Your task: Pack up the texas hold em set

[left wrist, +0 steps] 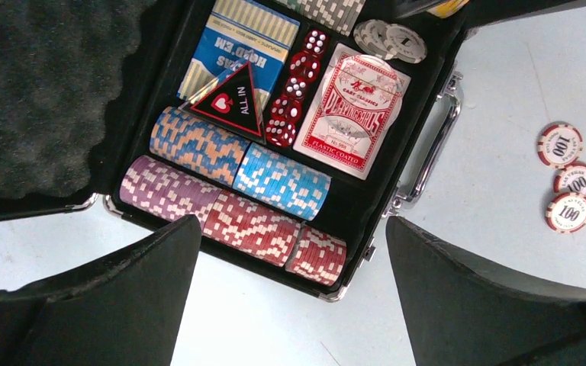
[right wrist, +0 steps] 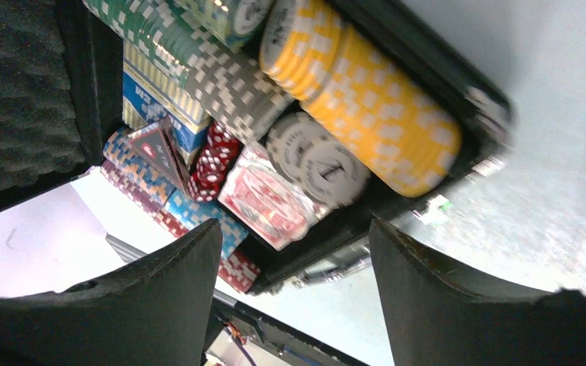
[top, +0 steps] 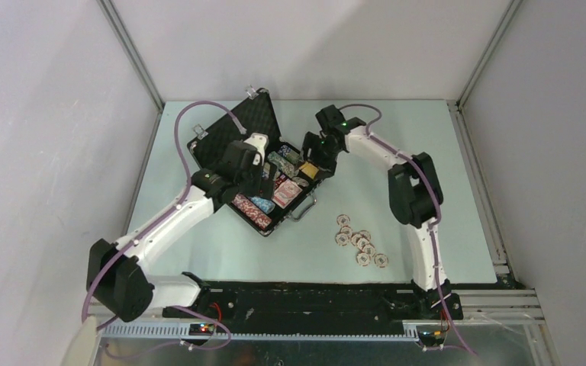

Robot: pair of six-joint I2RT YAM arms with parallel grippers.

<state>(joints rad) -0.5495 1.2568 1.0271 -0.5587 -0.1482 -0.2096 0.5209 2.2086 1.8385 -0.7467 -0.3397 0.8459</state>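
On the table (top: 465, 168), the open black case (top: 253, 126) is placed upper centre. Over it, the left gripper (left wrist: 294, 229) and right gripper (right wrist: 294, 232) are held with jaws spread, nothing pinched. Card decks (left wrist: 355, 110), chip rows (left wrist: 275, 179) and red dice (left wrist: 294, 91) are packed inside; loose chips (top: 360, 242) are scattered at lower centre.

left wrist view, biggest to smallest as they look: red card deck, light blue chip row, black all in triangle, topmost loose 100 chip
1. red card deck
2. light blue chip row
3. black all in triangle, close to the row, so unsure
4. topmost loose 100 chip
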